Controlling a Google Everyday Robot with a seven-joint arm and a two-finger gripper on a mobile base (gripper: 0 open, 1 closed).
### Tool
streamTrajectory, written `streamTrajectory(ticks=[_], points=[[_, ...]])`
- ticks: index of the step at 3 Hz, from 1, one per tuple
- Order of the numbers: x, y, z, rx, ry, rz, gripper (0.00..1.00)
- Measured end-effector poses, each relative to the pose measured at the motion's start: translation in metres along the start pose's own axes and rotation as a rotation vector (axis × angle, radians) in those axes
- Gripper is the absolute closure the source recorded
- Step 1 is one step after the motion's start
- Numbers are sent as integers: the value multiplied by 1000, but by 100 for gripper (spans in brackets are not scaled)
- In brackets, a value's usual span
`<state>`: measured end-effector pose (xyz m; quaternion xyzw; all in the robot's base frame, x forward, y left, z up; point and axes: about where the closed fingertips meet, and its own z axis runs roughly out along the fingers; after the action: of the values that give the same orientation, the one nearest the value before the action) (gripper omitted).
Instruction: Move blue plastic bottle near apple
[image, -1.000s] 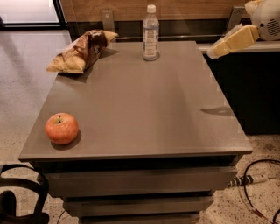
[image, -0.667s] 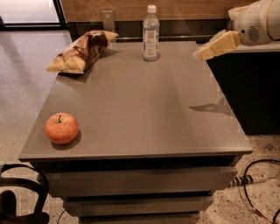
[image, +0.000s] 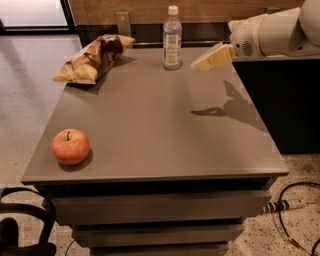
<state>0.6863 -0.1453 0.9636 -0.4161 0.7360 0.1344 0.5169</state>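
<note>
Grey table (image: 150, 135), blue plastic bottle (image: 172, 42) (label unreadable), tool (image: 200, 63) near it, grip unclear.

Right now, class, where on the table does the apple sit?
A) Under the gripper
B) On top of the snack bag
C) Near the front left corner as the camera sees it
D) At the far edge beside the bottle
C: the apple sits alone near the table's front left corner, while the blue plastic bottle stands at the far edge and the gripper hovers just to the right of the bottle.
</note>
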Motion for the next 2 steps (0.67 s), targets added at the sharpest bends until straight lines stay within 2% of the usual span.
streamTrajectory(ticks=[2], points=[[-9, -34, 62, 38, -85, 31, 0]])
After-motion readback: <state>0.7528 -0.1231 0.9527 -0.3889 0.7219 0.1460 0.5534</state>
